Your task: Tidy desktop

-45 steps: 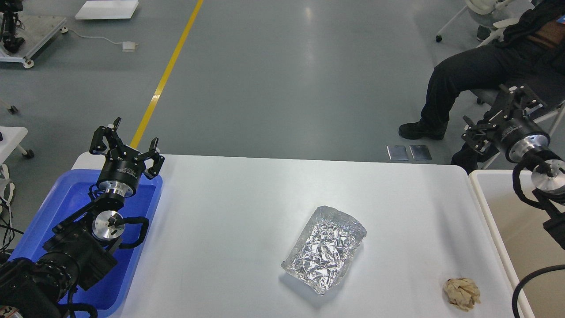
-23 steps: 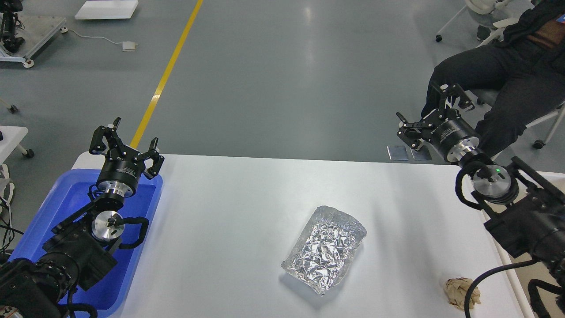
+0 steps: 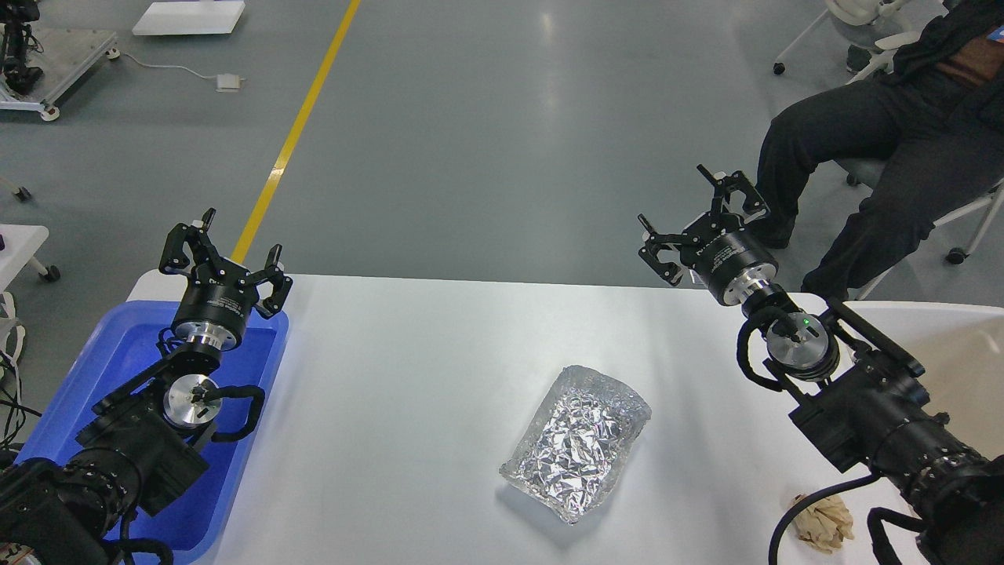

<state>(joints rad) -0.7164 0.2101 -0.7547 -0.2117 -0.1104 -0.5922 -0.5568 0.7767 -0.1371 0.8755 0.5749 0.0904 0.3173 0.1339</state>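
Note:
The white desktop (image 3: 408,392) fills the lower half of the head view. A crumpled silver foil tray (image 3: 576,453) lies on it right of centre. A crumpled beige paper ball (image 3: 822,521) lies near the front right, partly behind my right arm. My left gripper (image 3: 222,253) is open and empty, held above the far end of the blue tray (image 3: 74,377). My right gripper (image 3: 698,220) is open and empty, held above the desktop's far edge, well beyond the foil tray.
A beige white-rimmed bin (image 3: 953,353) stands at the right of the desktop, partly behind my right arm. A seated person in black (image 3: 878,133) is beyond the far right corner. A yellow floor line (image 3: 294,133) runs away at the back left.
My right arm has swung left from over the bin to over the desktop's far edge and now covers part of the paper ball. The left arm has not moved.

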